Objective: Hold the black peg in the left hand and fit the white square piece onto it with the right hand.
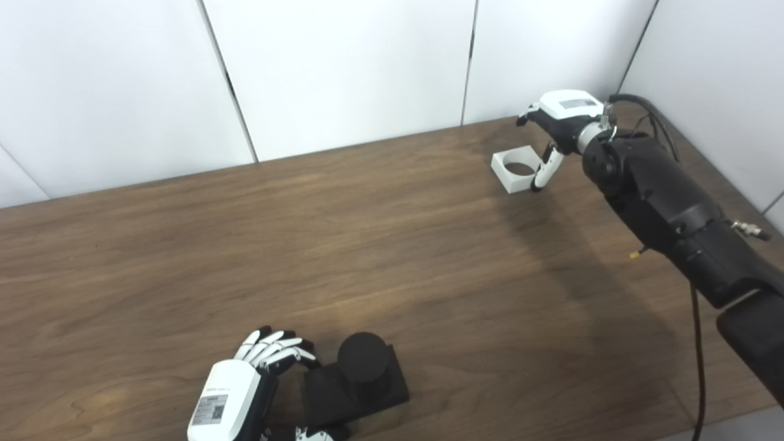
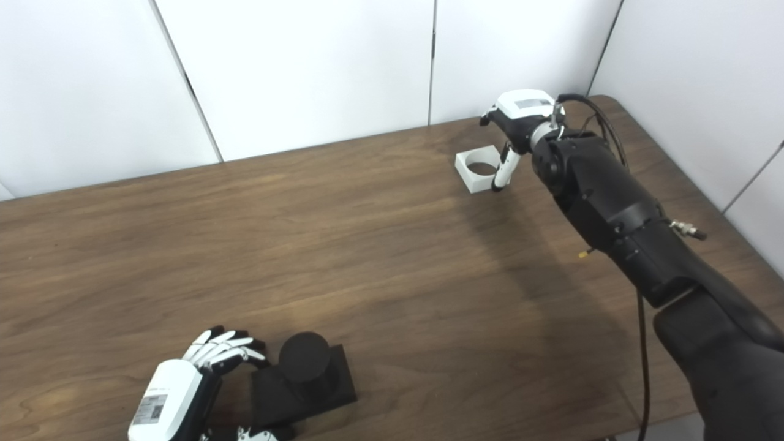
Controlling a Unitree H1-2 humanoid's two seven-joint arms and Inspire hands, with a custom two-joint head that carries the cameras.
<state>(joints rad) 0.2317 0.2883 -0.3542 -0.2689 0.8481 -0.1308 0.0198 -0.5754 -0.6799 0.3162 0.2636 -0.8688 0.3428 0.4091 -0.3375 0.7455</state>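
Observation:
The black peg (image 1: 362,361), a short round post on a square black base, stands on the table (image 1: 392,257) at the near edge. My left hand (image 1: 245,386) is at the base's left side. Its fingers (image 1: 278,350) curl over the far-left corner and its thumb sits at the near-left corner, closed on the base. The white square piece (image 1: 516,170), with a round hole, lies at the far right. My right hand (image 1: 560,125) is open beside it: the thumb touches its right side and the other fingers hang past its far edge.
The wooden table's right edge and far right corner lie close behind the right hand. White wall panels (image 1: 343,67) stand along the back. A black cable (image 1: 697,343) hangs under the right forearm.

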